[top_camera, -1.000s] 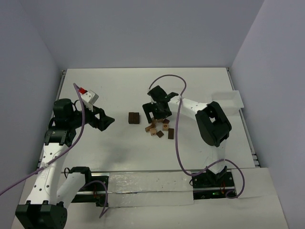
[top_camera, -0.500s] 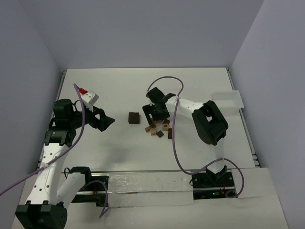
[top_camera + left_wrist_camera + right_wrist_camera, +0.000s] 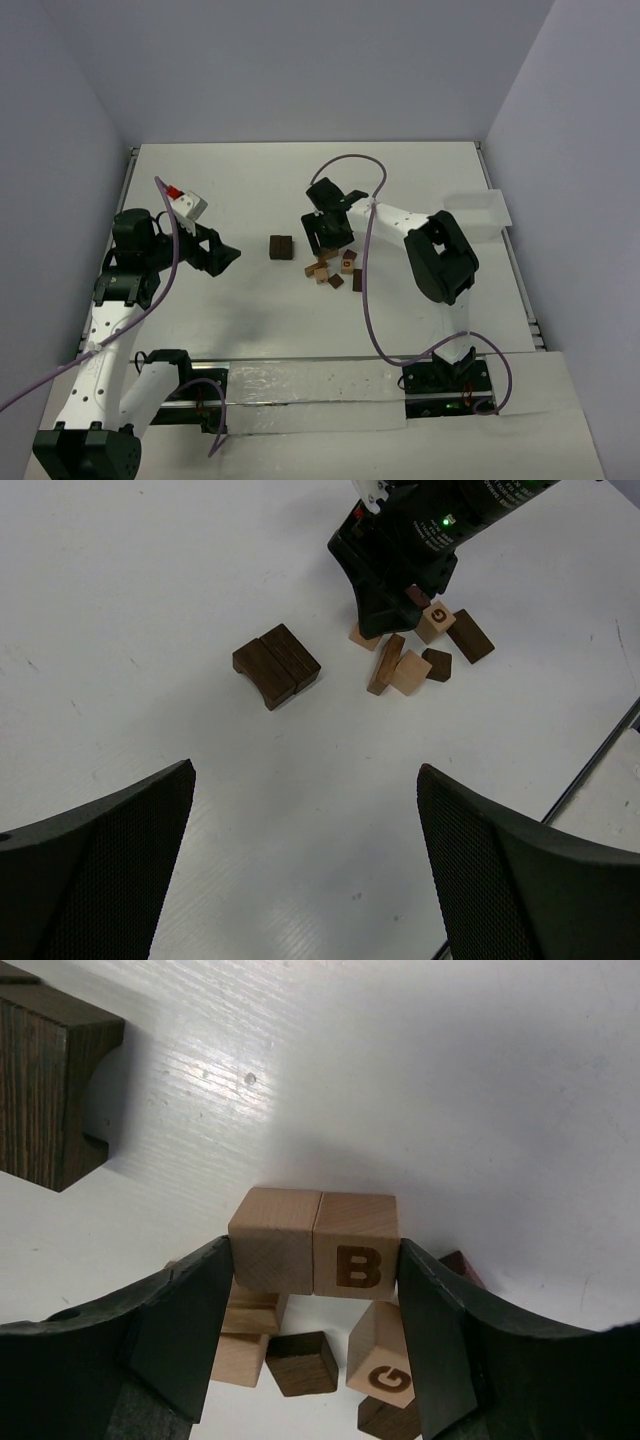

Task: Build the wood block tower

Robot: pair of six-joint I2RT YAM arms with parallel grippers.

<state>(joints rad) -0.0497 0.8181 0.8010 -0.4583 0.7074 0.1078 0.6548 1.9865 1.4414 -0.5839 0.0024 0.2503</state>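
White table [image 3: 250,190], pale grey walls [image 3: 300,70]. Scattered wood blocks [image 3: 335,272] lie beneath right gripper [image 3: 315,1260], its fingers [image 3: 190,1330] flanking two tan blocks [image 3: 312,1238]. Left gripper [image 3: 305,780] spread, well apart.

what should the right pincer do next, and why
Probably squeeze the right pincer shut on the pair. Its fingers flank the plain block and the B block, which sit side by side, and stand right at their outer faces, but a firm grip isn't evident. The G block lies close by, so lifting now seems risky.
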